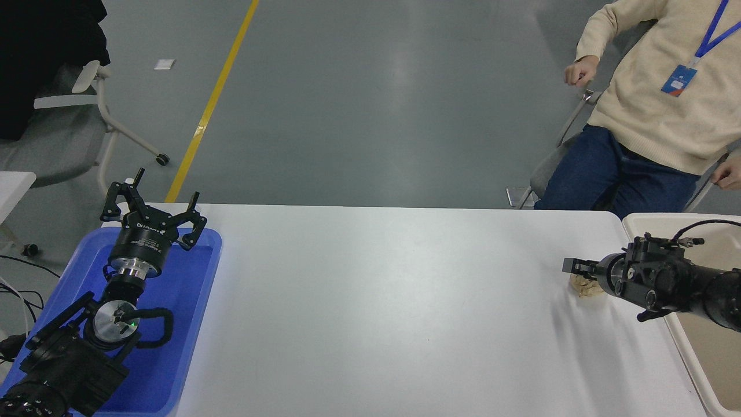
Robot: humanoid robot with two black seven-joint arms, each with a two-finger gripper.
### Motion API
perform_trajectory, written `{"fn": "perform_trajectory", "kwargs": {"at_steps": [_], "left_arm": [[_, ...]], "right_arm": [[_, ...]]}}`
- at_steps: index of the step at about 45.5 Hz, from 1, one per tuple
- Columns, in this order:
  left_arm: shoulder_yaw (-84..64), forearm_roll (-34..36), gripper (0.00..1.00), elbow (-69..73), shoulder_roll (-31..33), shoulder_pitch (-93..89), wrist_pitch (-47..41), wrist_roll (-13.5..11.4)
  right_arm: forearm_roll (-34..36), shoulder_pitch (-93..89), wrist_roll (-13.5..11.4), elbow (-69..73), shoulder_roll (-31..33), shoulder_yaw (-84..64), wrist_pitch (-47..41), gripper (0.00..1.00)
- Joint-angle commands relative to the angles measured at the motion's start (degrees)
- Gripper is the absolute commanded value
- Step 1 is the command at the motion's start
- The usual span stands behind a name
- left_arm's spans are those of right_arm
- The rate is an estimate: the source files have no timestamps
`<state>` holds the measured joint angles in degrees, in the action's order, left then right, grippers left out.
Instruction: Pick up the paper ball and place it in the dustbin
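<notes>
The tan crumpled paper ball (583, 288) lies on the white table (376, 313) near its right edge, partly hidden under my right gripper (574, 267). That gripper comes in from the right, points left and sits low, directly over the ball. I see it side-on. The cream-beige dustbin (660, 217) stands just right of the ball, cut off by the picture's edge. My left gripper (153, 204) is open and empty, parked above the blue tray at the lower left.
A shallow blue tray (185, 324) sits on the table's left end under the left arm. A person in a cream sweater (654, 87) sits on a chair beyond the far right corner. A grey office chair (63, 121) stands at the far left.
</notes>
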<state>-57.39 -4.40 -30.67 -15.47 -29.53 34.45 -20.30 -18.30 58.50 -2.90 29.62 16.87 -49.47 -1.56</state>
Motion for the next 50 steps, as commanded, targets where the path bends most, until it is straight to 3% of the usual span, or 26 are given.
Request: {"fn": "perform_trajectory", "kwargs": {"at_steps": [1,6,11,19,26,33,50], "left_arm": [[0.0,0.0,1.0,0.0,0.0,0.0,0.0,0.0],[0.0,0.0,1.0,0.0,0.0,0.0,0.0,0.0],[0.0,0.0,1.0,0.0,0.0,0.0,0.0,0.0],[0.0,0.0,1.0,0.0,0.0,0.0,0.0,0.0],[0.0,0.0,1.0,0.0,0.0,0.0,0.0,0.0],[0.0,0.0,1.0,0.0,0.0,0.0,0.0,0.0],[-0.1,0.0,1.0,0.0,0.0,0.0,0.0,0.0]], "right_arm": [[0.0,-1.5,-0.1,-1.5,-0.7,1.2,0.6,0.91],[-0.1,-1.7,-0.1,-2.0,-0.6,1.3,0.7,0.9],[0.1,-2.8,-0.1,-2.4,-0.7,1.4,2.0,0.78],[0.4,-4.5,-0.1,-2.2,-0.5,3.2,3.5,0.26],[1.9,-3.8,-0.1,0.3,-0.1,6.6,3.1,0.0],[9.8,1.3,-0.1,8.7,3.2,5.4,3.1,0.0],[10.9,7.1,-0.1,16.6,7.1,2.4,3.1,0.0]]}}
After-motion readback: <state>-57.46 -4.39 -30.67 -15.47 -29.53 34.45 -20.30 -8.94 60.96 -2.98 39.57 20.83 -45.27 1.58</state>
